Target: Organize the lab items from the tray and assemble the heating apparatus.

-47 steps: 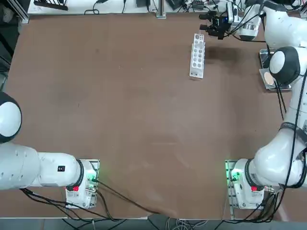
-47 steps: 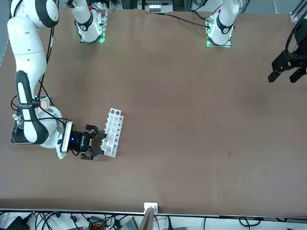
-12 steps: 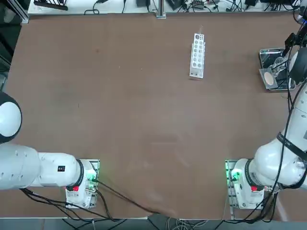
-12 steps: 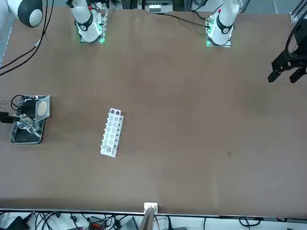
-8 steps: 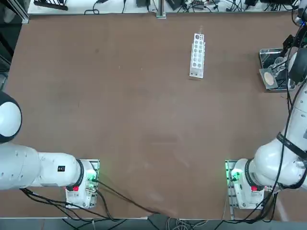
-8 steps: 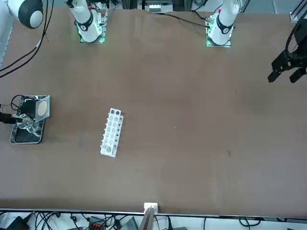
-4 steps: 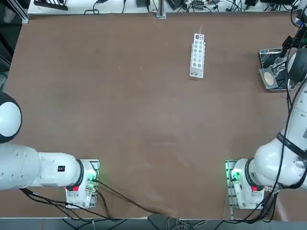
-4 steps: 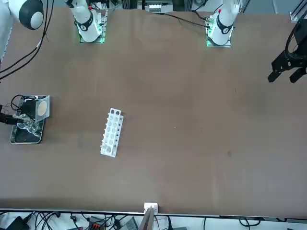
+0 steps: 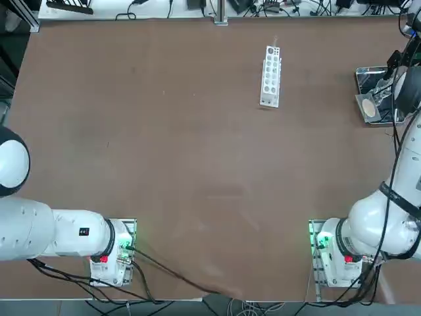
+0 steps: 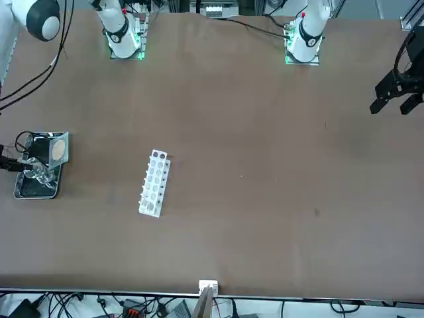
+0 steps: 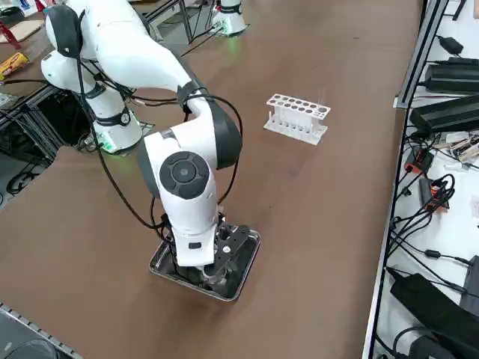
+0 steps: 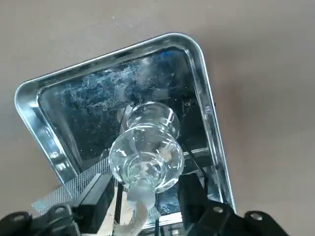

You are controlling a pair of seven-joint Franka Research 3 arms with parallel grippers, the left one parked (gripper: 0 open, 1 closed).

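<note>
Shiny steel tray (image 12: 210, 123) with a dark, scuffed inside; clear glass burner (image 12: 146, 155); grey mesh (image 9: 369, 107) with pale round centre; white rack (image 9: 270, 76); brown table (image 9: 164, 145); black end effector fingers (image 12: 94, 202)

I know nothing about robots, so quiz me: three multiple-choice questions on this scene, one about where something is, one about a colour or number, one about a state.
1. Where is the small clear glass burner?
A. In the steel tray
B. On the white rack
C. On the bare table

2. What colour is the long rack with round holes?
A. Black
B. White
C. Green

3. How do the right gripper's jaws stand?
A. Shut tight with nothing between them
B. Apart, one on each side of the burner
C. Clamped on the rack

Answers: 1 A, the wrist view shows the burner inside the tray's rim. 2 B, it is white in every view. 3 B, the wrist view shows a gap beside each finger.
</note>
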